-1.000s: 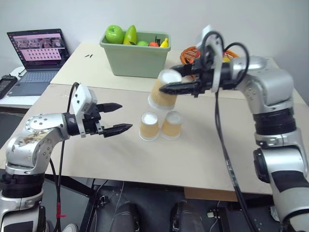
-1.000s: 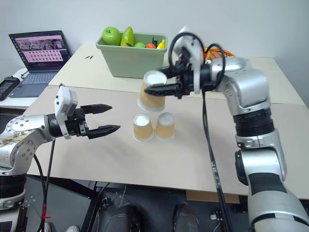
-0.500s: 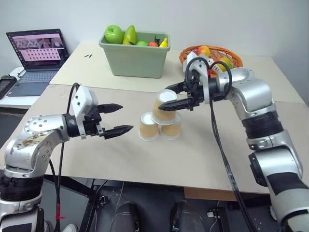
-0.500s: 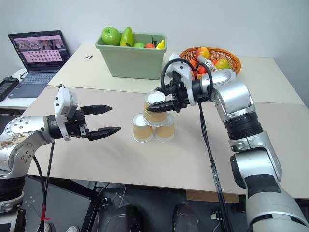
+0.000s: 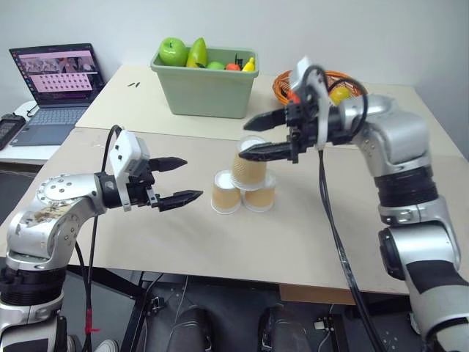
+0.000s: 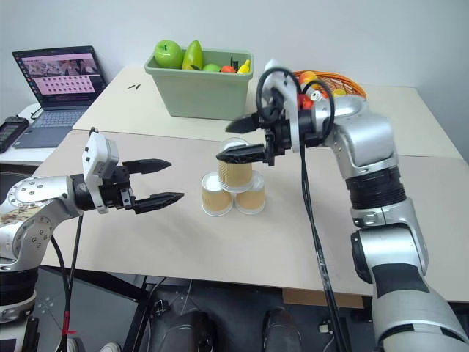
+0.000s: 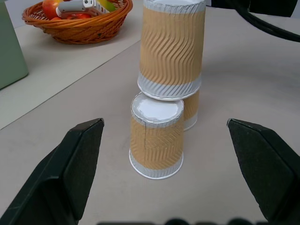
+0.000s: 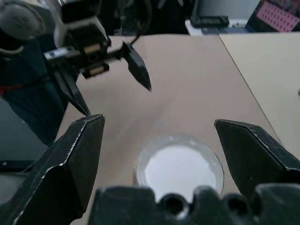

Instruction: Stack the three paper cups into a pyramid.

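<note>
While the top cup rests upside down across the two lower cups, making the pyramid near the middle of the table, the right gripper hovers just above it with fingers spread, apart from it. The left gripper, also open, is beside the stack toward the table's left edge. The far base cup is partly hidden in the left wrist view.
</note>
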Robot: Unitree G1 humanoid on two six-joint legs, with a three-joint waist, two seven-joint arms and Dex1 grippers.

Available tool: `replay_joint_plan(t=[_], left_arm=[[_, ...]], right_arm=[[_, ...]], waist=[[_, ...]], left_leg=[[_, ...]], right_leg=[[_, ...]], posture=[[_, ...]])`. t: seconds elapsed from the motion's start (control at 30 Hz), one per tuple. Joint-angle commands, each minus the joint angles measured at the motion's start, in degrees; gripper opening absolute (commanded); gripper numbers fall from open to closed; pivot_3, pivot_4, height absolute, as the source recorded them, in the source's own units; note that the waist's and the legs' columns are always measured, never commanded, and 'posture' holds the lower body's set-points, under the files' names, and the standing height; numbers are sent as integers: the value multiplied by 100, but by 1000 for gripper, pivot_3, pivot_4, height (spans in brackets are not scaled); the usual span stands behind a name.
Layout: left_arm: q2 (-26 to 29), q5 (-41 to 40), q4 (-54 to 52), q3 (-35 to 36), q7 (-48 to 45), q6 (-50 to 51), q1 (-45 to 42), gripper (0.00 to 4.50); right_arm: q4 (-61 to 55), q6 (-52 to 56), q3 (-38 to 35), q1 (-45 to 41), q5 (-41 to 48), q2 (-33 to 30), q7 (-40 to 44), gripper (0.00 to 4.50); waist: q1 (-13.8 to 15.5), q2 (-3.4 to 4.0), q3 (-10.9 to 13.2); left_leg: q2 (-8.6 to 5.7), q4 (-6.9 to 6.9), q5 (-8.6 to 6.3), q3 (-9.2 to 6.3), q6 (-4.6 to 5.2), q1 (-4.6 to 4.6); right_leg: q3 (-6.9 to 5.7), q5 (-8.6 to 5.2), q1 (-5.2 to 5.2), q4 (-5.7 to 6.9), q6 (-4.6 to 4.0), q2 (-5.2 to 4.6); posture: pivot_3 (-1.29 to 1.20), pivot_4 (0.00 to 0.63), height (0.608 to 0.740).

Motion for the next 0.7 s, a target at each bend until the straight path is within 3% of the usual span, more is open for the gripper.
replay_joint_plan(t=[0.03,0.13,0.3,0.43,0.5,0.7], left_arm=[[-173,-48,-148,253,439,-28,133,4500],[-571,269,-13,512,1331,-141,351,4500],[-1480,790,31,996,2989,-362,721,4500],[-2174,1229,342,1337,4186,-726,805,4500],[-2422,1426,618,1491,4663,-987,724,4500],[-2477,2031,1724,1578,5386,-1890,376,4500]], right_arm=[[98,808,-1649,-829,1036,-156,-943,4377],[349,696,-2447,-793,911,-166,-2306,4377],[-272,-304,-1663,955,-1009,-499,-4019,4377],[-519,-767,-1017,2426,-2131,-504,-4944,4377],[-550,-1016,-1117,2893,-2235,-229,-5341,4377],[-190,-2196,-1335,3605,-2553,238,-6113,4377]], waist=[[8,0,0],[29,-6,-4],[15,-61,-38],[22,-46,-32],[18,-41,-29],[-34,-30,-22]], left_leg=[[0,0,0,-1,0,0],[-4,-4,0,-5,0,4],[-14,-23,0,-1,0,35],[-25,-30,8,9,-3,32],[-31,-43,11,9,-7,32],[-32,-31,13,9,-6,27]], right_leg=[[0,0,0,1,0,0],[-3,0,7,-6,0,-5],[4,3,36,-17,6,-13],[23,3,15,6,7,-25],[23,-1,9,6,11,-26],[25,-2,5,14,14,-25]], posture=[[0,150,656],[0,150,656],[0,150,656],[0,150,656],[0,150,656],[0,150,656]])
